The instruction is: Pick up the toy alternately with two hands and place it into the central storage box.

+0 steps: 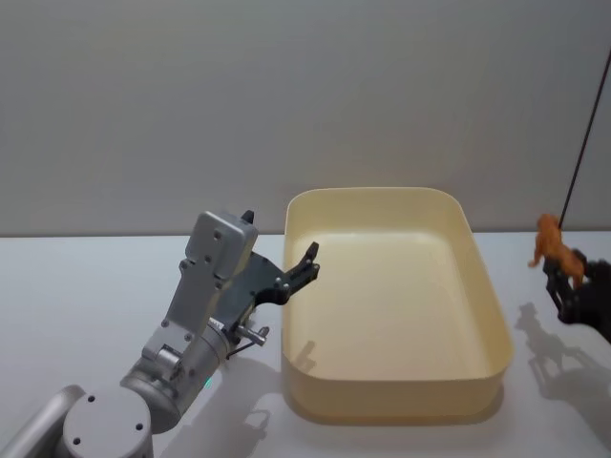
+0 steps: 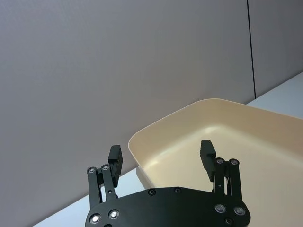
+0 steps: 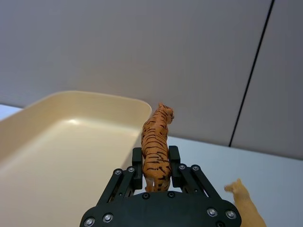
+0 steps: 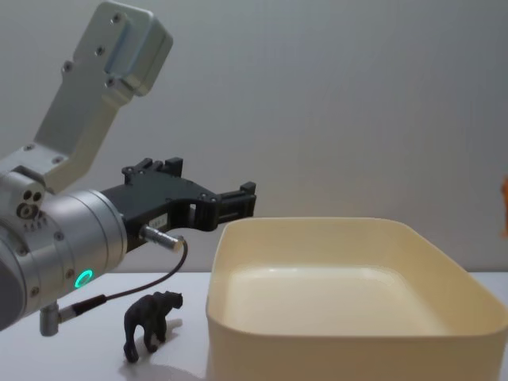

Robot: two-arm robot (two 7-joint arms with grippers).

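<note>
So, just left of the middle of the head view, the left gripper (image 1: 304, 265) hangs empty with its fingers spread, tips about over the left rim of the central storage box (image 1: 391, 389). A black animal figure (image 4: 151, 321) stands at the lower left of the chest view, just beside that wall. The box looks bare inside. At the far right edge, the right gripper (image 1: 565, 286) is clamped round the tiger toy (image 1: 552, 246), outside the right wall. I'd carry it across with the legs clear of the rim, then let go low over the middle so it doesn't bounce out.
</note>
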